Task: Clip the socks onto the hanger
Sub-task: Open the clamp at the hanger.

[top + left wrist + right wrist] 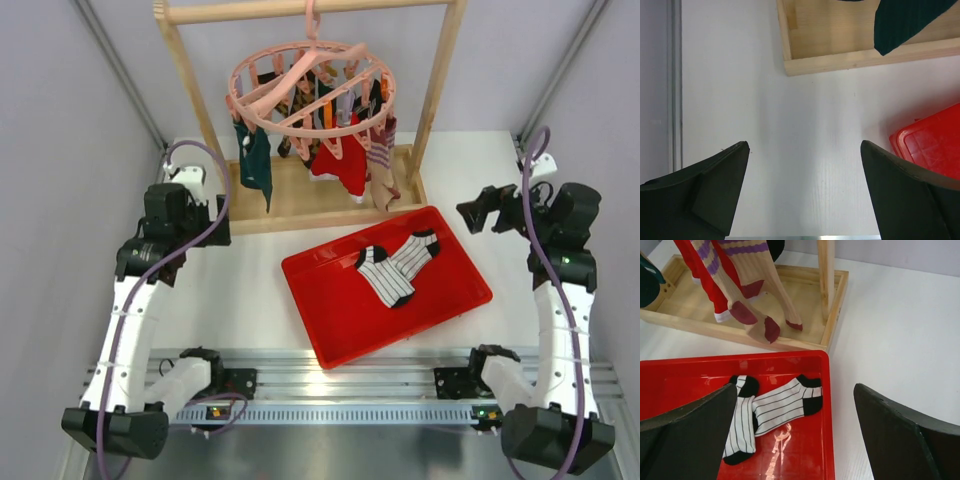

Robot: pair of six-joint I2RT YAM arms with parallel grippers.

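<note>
White tabletop (245, 300) boxed in by grey walls, pretty simple setup. At the back a wooden rack (440, 90) holds up the pink hanger (310, 90) by its hook, so the pegs dangle free and can be reached from the front. Many pegs are already taken: a red sock (345, 165), a dark teal sock (255, 160) and a beige one with purple stripes (740, 290) hang there.

The socks (395, 265) that matter, the white pinstriped pair with black toes, lie flat in the red tray (330, 345) in front of the rack, one partly overlapping the other. Nothing is touching them. My guess is the tray is there just to keep them in one easy spot between both arms.

Left gripper (205, 225) hangs over bare table left of the tray, fingers spread wide with nothing between them. Right gripper (478, 212) is off to the tray's right, also spread wide and empty. Its wrist view looks at the pair (775, 407) from a slant, so I'd say it's better lined up to go first.

Looks like the job hasn't started. The overlap could mean grabbing both socks at once.
</note>
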